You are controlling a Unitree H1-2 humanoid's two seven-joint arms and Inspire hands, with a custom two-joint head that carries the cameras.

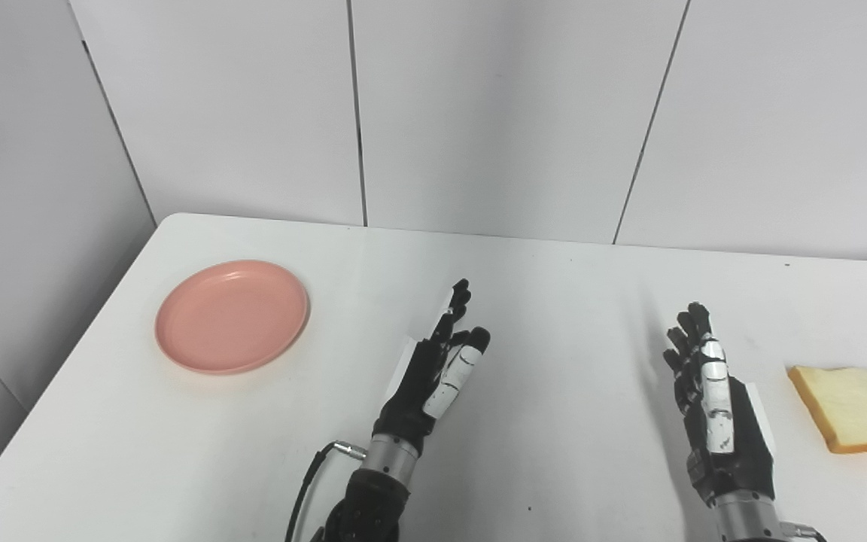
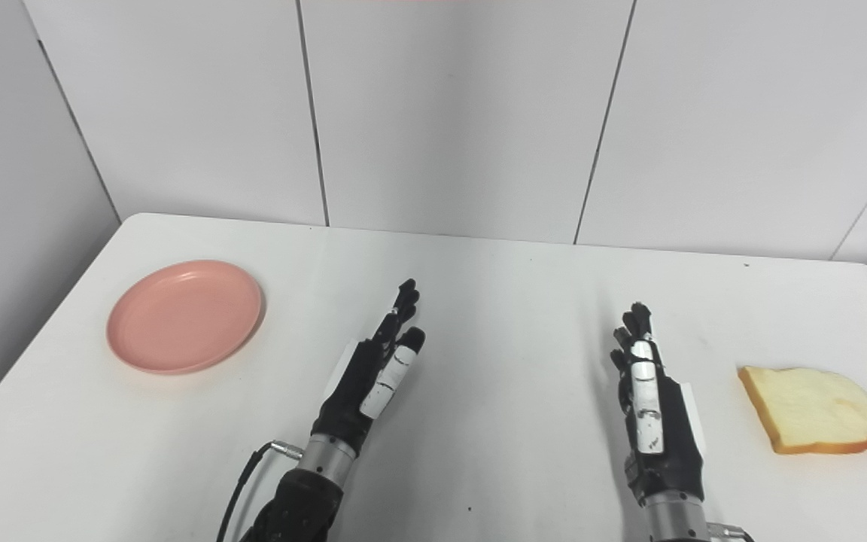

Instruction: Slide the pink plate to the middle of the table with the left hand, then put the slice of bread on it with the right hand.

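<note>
A round pink plate (image 1: 232, 316) lies flat on the left part of the white table (image 1: 554, 301), with nothing on it. A slice of bread (image 2: 812, 410) with a tan crust lies flat near the table's right edge. My left hand (image 1: 437, 373) hovers over the table's middle, right of the plate and well apart from it, fingers straight and holding nothing. Left of the bread, with a clear gap between them, my right hand (image 1: 712, 391) is held edge-on with fingers extended and nothing in it.
White wall panels (image 1: 479, 113) stand right behind the table's far edge. The table's left edge runs diagonally close to the plate. A black cable (image 1: 305, 482) loops off the left wrist near the front edge.
</note>
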